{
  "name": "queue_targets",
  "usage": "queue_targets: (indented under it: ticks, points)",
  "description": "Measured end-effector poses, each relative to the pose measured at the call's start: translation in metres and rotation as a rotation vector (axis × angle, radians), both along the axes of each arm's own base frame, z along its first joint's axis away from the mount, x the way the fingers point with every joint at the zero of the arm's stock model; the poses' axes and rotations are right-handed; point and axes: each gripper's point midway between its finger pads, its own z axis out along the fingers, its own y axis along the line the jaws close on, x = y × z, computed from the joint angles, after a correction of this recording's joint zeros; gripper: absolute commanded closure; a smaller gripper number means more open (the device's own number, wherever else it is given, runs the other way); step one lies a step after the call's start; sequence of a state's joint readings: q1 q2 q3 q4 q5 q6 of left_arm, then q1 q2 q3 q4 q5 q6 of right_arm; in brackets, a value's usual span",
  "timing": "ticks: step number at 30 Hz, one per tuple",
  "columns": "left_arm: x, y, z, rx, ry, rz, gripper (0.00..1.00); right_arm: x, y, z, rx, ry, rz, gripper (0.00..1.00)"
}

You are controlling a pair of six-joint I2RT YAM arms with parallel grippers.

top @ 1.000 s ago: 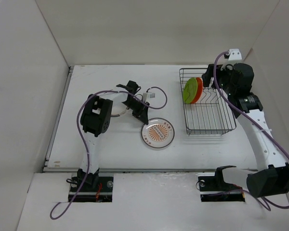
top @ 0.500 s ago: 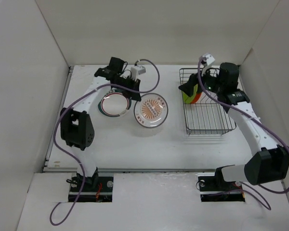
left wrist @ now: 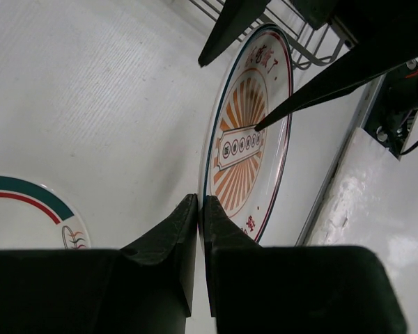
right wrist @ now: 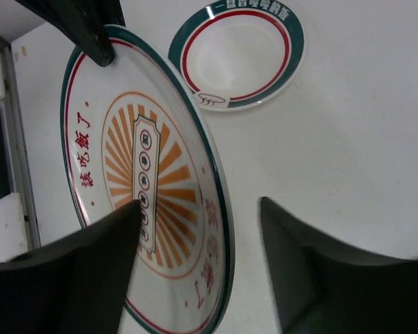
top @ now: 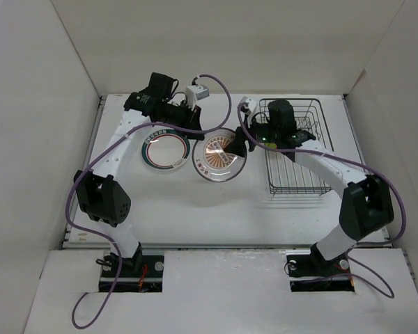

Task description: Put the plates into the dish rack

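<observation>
The white plate with the orange sunburst centre (top: 219, 156) (left wrist: 254, 139) (right wrist: 139, 181) is held tilted up above the table, left of the dish rack (top: 299, 163). My left gripper (top: 200, 138) (left wrist: 200, 209) is shut on its rim. My right gripper (top: 242, 145) (right wrist: 200, 203) is open at the opposite side, one finger in front of the plate's face and one behind, the rim between them. The white plate with the green-and-red ring (top: 166, 150) (left wrist: 28, 202) (right wrist: 240, 56) lies flat on the table to the left. My right arm hides most of the plates in the rack.
The rack's dark wire edge (left wrist: 306, 42) shows just beyond the tilted plate. White walls (top: 49, 104) enclose the table on the left, back and right. A purple cable (top: 216, 90) loops over the left wrist.
The sunburst plate went from flat on the table to tilted up in my left gripper. My right arm swung left out of the rack to the plate's rim.
</observation>
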State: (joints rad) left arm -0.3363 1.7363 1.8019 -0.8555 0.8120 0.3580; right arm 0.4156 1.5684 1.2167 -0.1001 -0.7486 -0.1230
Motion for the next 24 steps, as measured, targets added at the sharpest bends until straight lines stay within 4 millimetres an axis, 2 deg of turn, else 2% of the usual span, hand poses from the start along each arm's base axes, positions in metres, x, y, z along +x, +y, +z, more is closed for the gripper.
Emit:
queue_targets:
  ticks: [2,3,4,5,7,8,9,10,13,15,19,22,24]
  points:
    - [-0.001,0.000,0.000,-0.001,0.002,-0.003,1.00,0.002,0.009,-0.002,0.006,0.001,0.031,0.52]
    - [-0.001,0.000,0.000,-0.003,0.002,-0.004,1.00,0.002,0.014,-0.003,0.012,0.010,0.048,0.68]
    - [0.000,0.000,0.000,-0.001,-0.003,-0.004,1.00,0.003,0.017,-0.004,0.015,0.016,0.056,0.91]
    - [0.002,0.003,-0.002,0.016,-0.015,-0.001,1.00,0.001,0.020,-0.006,0.022,0.038,0.068,1.00]
    - [0.008,0.008,-0.001,0.024,-0.042,0.008,1.00,-0.002,0.024,-0.008,0.033,0.063,0.093,1.00]
    - [0.009,0.010,-0.002,0.030,-0.043,0.015,0.69,-0.002,0.024,-0.007,0.037,0.065,0.094,1.00]
    - [0.010,0.010,-0.002,0.031,-0.049,0.016,0.69,-0.002,0.024,-0.006,0.038,0.067,0.092,1.00]
    - [0.011,0.009,-0.001,0.027,-0.033,0.038,0.01,0.000,0.023,-0.004,0.036,0.061,0.078,1.00]
    - [0.021,0.012,0.001,0.037,-0.040,0.103,0.00,0.017,0.003,0.003,0.000,0.034,-0.054,1.00]
    - [0.030,0.019,-0.001,0.058,-0.046,0.168,0.00,0.036,-0.034,0.017,-0.027,0.008,-0.226,1.00]
    - [0.050,0.044,-0.013,0.134,-0.064,0.334,0.00,0.073,-0.161,0.067,-0.100,-0.073,-0.758,1.00]
    - [0.062,0.062,-0.025,0.201,-0.071,0.441,0.00,0.073,-0.257,0.117,-0.124,-0.165,-1.137,1.00]
    - [0.067,0.071,-0.031,0.234,-0.075,0.488,0.00,0.062,-0.297,0.140,-0.134,-0.216,-1.301,1.00]
